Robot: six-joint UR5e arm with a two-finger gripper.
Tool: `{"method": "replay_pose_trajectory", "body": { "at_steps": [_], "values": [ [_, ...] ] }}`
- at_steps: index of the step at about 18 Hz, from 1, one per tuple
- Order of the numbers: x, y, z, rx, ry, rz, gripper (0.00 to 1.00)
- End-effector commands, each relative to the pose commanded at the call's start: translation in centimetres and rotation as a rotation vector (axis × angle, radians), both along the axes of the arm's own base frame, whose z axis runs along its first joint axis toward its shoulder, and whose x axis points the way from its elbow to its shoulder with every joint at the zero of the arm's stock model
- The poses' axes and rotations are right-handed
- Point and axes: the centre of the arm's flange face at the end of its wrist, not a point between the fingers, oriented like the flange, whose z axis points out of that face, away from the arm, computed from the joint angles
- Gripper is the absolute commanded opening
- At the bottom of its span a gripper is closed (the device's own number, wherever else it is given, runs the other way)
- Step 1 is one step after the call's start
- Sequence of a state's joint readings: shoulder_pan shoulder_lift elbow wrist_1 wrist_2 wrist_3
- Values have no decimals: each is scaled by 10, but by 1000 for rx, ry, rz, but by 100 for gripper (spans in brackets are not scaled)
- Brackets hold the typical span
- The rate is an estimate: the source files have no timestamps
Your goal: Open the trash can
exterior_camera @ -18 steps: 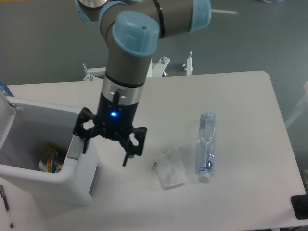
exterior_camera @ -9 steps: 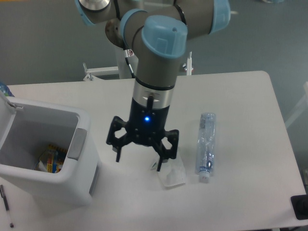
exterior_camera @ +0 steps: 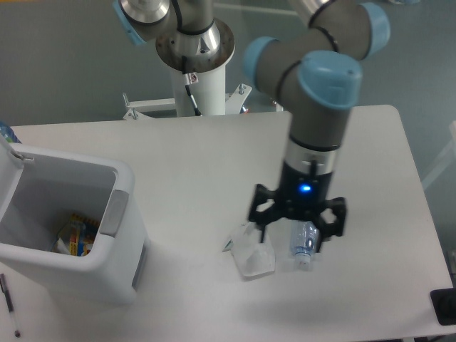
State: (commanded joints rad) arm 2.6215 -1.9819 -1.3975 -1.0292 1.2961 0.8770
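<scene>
The large boxy white plastic trash can [exterior_camera: 71, 235] with rounded corners sits at the left edge of the white surface [exterior_camera: 214, 157], its top already open: the interior is exposed, with colourful wrappers [exterior_camera: 73, 240] lying at the bottom, and what looks like the raised white lid [exterior_camera: 8, 167] shows at the far left edge. A grey push-latch strip [exterior_camera: 113, 211] runs along the rim facing the arm. Judged from this, the opening step appears done; nothing more on the bin seems called for beyond leaving it clear.

Well apart to the right, the black two-finger tool [exterior_camera: 298, 229] hangs with its fingers spread and holding nothing, directly over a crushed clear plastic bottle [exterior_camera: 305, 242] lying lengthwise. Just beside the bottle lies a crumpled clear plastic bag [exterior_camera: 251, 251]. A thin dark pen [exterior_camera: 8, 305] lies near the lower left corner.

No brand, label or writing can be read anywhere.
</scene>
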Motion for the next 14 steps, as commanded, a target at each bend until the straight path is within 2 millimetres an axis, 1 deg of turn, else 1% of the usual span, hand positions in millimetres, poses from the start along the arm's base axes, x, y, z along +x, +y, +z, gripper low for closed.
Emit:
{"method": "replay_pose_trajectory", "body": {
  "at_steps": [3, 6, 10, 12, 14],
  "values": [
    [-5, -9, -7, -86, 48, -97, 100],
    [-7, -15, -15, -172, 52, -102, 100],
    [-4, -14, -16, -183, 60, -126, 100],
    [-4, -15, -17, -197, 81, -195, 100],
    [-2, -18, -24, -229, 98, -256, 100]
  ]
}}
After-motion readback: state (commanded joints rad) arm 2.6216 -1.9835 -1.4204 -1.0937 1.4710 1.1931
